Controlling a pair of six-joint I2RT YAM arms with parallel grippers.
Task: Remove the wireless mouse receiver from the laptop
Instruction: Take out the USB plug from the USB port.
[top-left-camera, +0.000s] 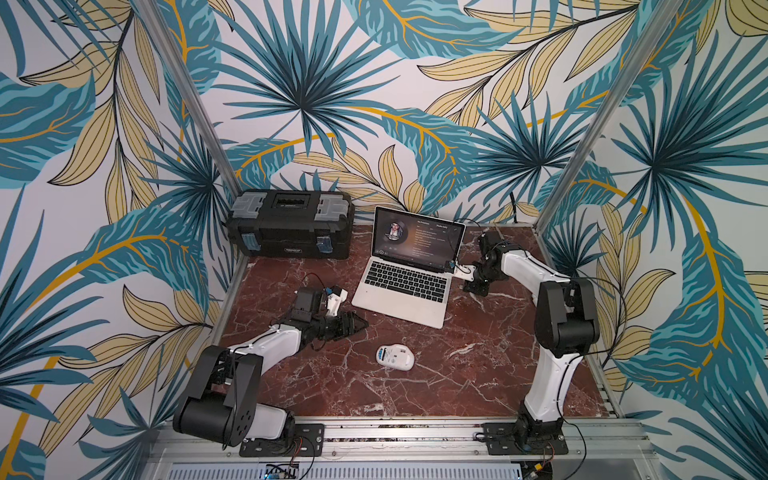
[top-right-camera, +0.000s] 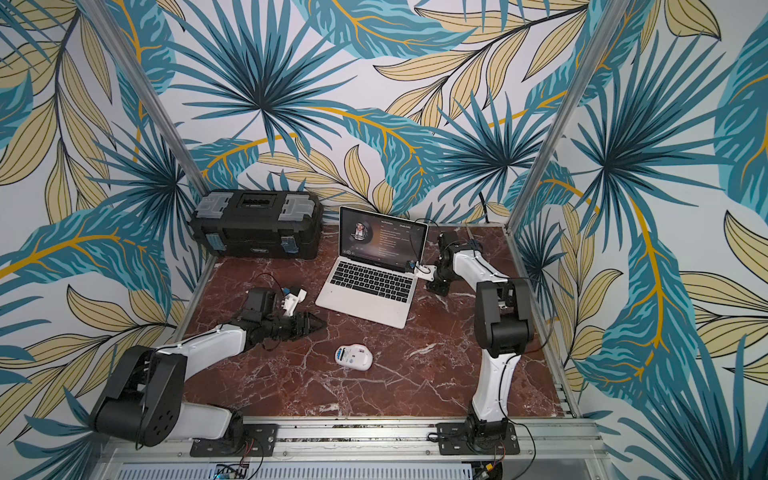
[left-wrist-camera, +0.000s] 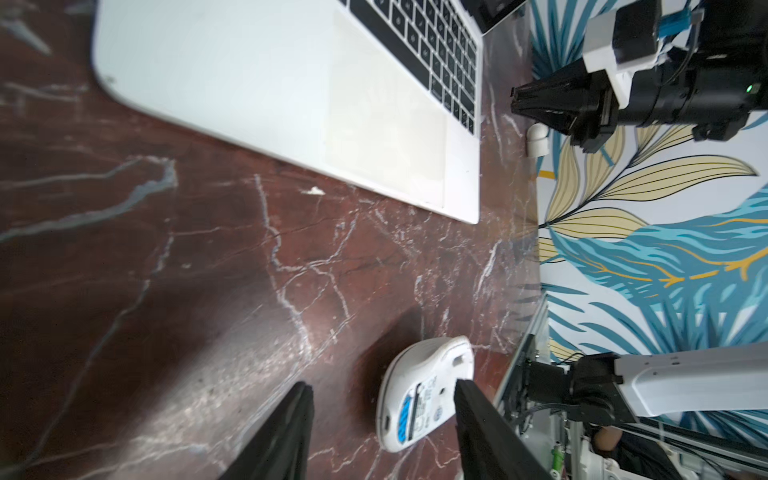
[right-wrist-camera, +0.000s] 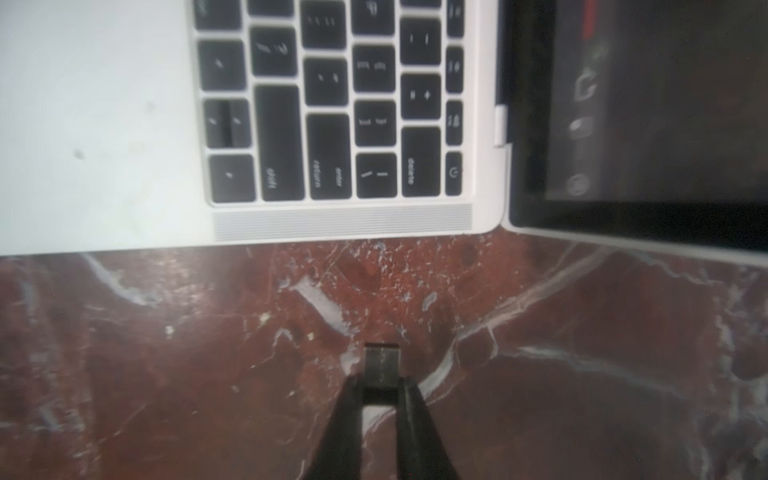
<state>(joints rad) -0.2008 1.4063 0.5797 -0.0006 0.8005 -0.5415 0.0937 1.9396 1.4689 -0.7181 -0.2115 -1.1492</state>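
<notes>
red-brown marble table (top-left-camera: 478, 374), both top views: open silver laptop (top-left-camera: 405, 286) mid-table, black toolbox (top-left-camera: 291, 226) behind it and off to one side, white mouse (top-left-camera: 395, 356) in front of it, well apart. right gripper (top-left-camera: 473, 287) sits low, just beside the laptop's right edge near the hinge. the receiver is too small to make out from here. left gripper (top-right-camera: 322, 326) lies near the laptop's front left corner, not touching it, tips pointing across the table. right wrist view: right gripper (right-wrist-camera: 380, 384) has its two black jaws pinched on the receiver (right-wrist-camera: 381, 363), a small metal plug whose free end sticks out past the fingertips toward the laptop (right-wrist-camera: 104, 124). a strip of bare table (right-wrist-camera: 166, 353) shows between plug end and the laptop's side edge, so the receiver is out of the laptop and not touching it. it sits opposite the speaker grille beside the return and shift keys. left wrist view: left gripper (left-wrist-camera: 384, 385) jaws spread, nothing between them. the mouse (left-wrist-camera: 419, 390) lies belly-up, label showing, beyond the tips and closer to one finger. right gripper (left-wrist-camera: 517, 99) shows at the laptop's (left-wrist-camera: 249, 83) far edge, tips together. the receiver is not discernible in this view.
</notes>
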